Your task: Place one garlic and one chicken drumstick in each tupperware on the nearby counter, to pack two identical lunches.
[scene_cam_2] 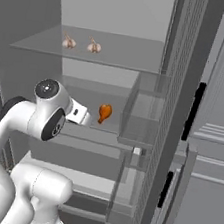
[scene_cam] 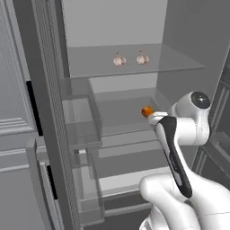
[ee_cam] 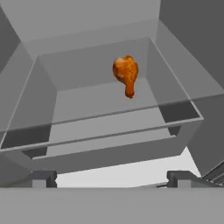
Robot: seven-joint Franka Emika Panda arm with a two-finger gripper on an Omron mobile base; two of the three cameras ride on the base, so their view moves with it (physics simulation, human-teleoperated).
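Two garlic bulbs (scene_cam: 119,59) (scene_cam: 142,58) sit side by side on the upper glass shelf (scene_cam: 179,63) of an open fridge; the right base view shows the same bulbs (scene_cam_2: 68,42) (scene_cam_2: 94,46). One orange chicken drumstick (ee_cam: 126,73) lies on the glass shelf one level down, above a clear drawer (ee_cam: 105,118), fat end up in the hand view, also seen from the base (scene_cam: 146,111) (scene_cam_2: 104,112). My gripper (ee_cam: 111,178) is open, short of the drawer's front rim, and holds nothing. The tupperware and the counter are out of view.
The fridge's door bins (scene_cam: 81,121) stand at the left in the left base view and at the right (scene_cam_2: 144,113) in the right base view. A white lower shelf (scene_cam: 126,179) lies below the drawer. The fridge's grey side wall (scene_cam: 188,40) closes the right.
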